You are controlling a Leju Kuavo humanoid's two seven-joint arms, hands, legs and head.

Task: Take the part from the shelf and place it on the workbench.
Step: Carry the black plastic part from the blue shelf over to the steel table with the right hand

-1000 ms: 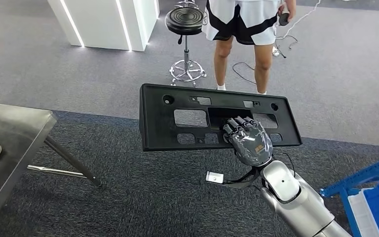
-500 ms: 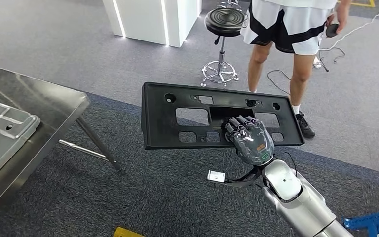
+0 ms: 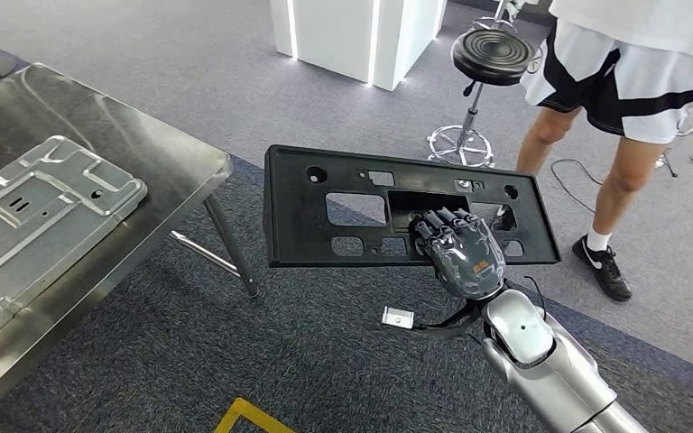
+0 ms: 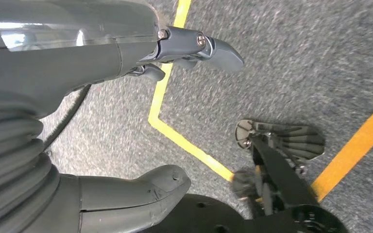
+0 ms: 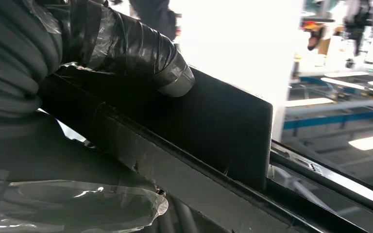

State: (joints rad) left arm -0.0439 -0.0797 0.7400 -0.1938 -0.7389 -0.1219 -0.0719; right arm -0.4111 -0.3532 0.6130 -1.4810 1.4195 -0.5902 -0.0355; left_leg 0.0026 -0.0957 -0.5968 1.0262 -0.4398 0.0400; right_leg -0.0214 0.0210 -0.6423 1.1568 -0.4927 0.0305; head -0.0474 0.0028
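Note:
A long black plastic panel (image 3: 325, 216) with several cut-outs hangs level in the air in the head view. My right hand (image 3: 460, 253) grips its near edge right of the middle, fingers hooked into the central opening. In the right wrist view the thumb (image 5: 141, 48) presses on the panel's dark rim (image 5: 213, 126). The steel workbench (image 3: 144, 135) stands to the left, its corner a short way from the panel's left end. My left hand (image 4: 77, 121) hangs over the carpet with thumb and fingers apart, holding nothing.
A pressed metal sheet part (image 3: 36, 207) lies on the workbench. A person (image 3: 632, 99) in shorts stands at the back right beside a black stool (image 3: 483, 63). A white pillar (image 3: 361, 36) rises behind. Yellow floor tape (image 3: 248, 417) marks the carpet near me.
The whole view has swung left: the workbench has come further into view and nearer the panel, and the blue shelf has left the picture. My right hand's hold on the panel is unchanged.

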